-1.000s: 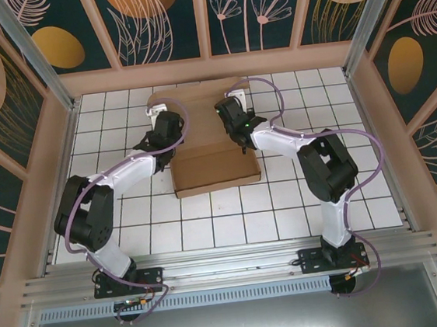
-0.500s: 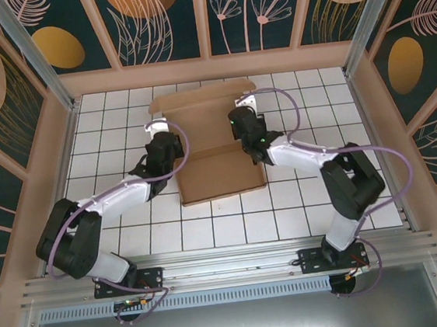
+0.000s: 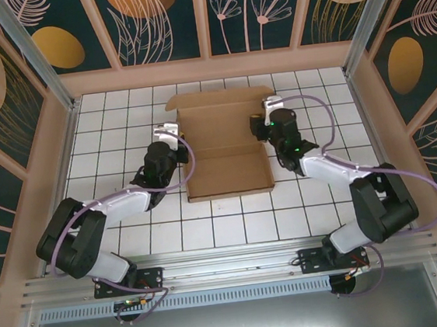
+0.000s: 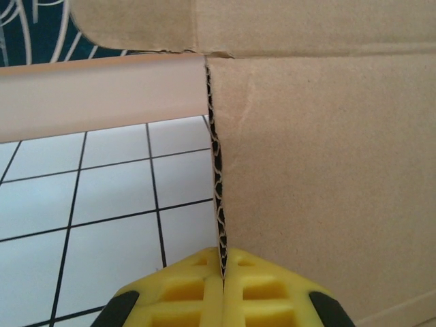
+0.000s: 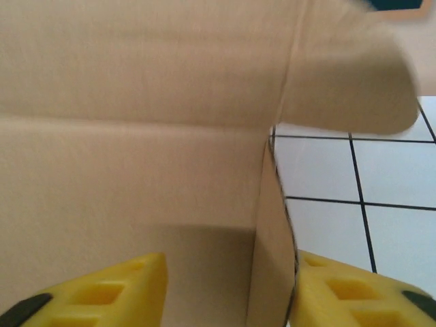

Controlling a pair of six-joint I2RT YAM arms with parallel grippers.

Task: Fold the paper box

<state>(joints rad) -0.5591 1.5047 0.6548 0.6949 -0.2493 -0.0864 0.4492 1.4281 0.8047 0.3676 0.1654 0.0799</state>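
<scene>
Paper box (image 3: 225, 155) of plain brown cardboard is placed at the middle of the white tiled table (image 3: 233, 224), with its two side walls raised. The left wall is clamped between the closed pads of the left gripper (image 4: 223, 262), while the right wall is only straddled by the parted jaws of the right gripper (image 5: 231, 272). Farther back, its wide flap is extended toward the beige rail (image 3: 216, 68), and the table is enclosed by dark teal panels (image 3: 266, 18) painted with leaves.

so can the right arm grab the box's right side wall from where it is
Probably yes: the right hand is open and straddles the upright right wall of the paper box, with nothing else between.
</scene>
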